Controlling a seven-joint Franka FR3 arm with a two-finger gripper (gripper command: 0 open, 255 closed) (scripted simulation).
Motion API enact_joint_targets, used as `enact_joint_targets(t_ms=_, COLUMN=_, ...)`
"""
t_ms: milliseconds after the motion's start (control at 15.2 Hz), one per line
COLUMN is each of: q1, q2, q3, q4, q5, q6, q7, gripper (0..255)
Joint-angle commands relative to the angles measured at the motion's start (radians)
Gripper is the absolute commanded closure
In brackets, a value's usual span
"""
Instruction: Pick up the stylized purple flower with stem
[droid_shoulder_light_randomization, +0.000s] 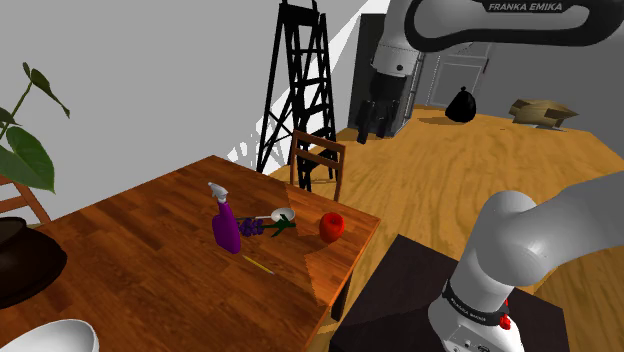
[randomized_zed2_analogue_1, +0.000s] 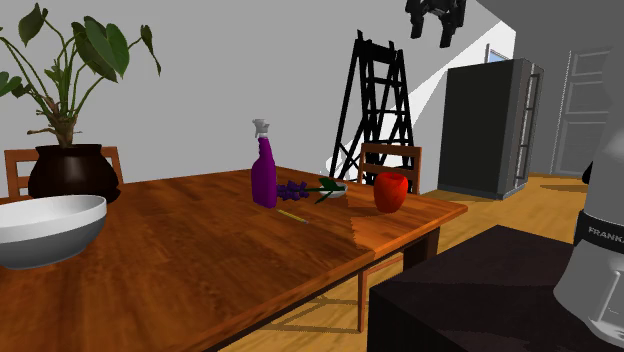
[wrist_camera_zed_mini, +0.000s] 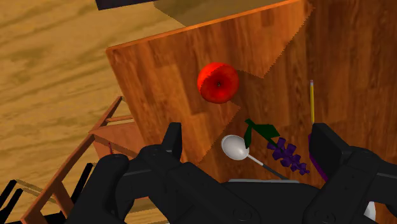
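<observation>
Overhead, end effector (wrist_camera_zed_mini: 248, 141) spread; purple flower (wrist_camera_zed_mini: 289, 156) near table (wrist_camera_zed_mini: 159, 83) edge, beside apple (wrist_camera_zed_mini: 218, 83).

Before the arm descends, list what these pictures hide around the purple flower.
1. Wrist view: spray bottle is mostly behind a finger of the end effector.
2. Wrist view: the spoon handle's end runs under the end effector.
3. Shoulder view: whether the flower touches the spray bottle is too small to tell.

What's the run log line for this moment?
stage: pre-grasp | end effector: open, empty, high above table edge | purple flower: lying between spray bottle and apple
</observation>
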Motion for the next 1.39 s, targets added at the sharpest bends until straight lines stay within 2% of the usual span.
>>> enact_joint_targets(t_ms=0, q1=0.0, q2=0.0, q3=0.0, q4=0.0, q5=0.0, q6=0.0, q7=0.0, gripper=0)
enact_joint_targets(t_ms=660, q1=0.042, q2=0.239, q3=0.049, q4=-0.091, q5=0.025, q6=0.348, q7=0.02, gripper=0)
enact_joint_targets(t_ms=1320, q1=0.076, q2=0.58, q3=0.096, q4=-0.037, q5=0.03, q6=0.654, q7=0.043, gripper=0)
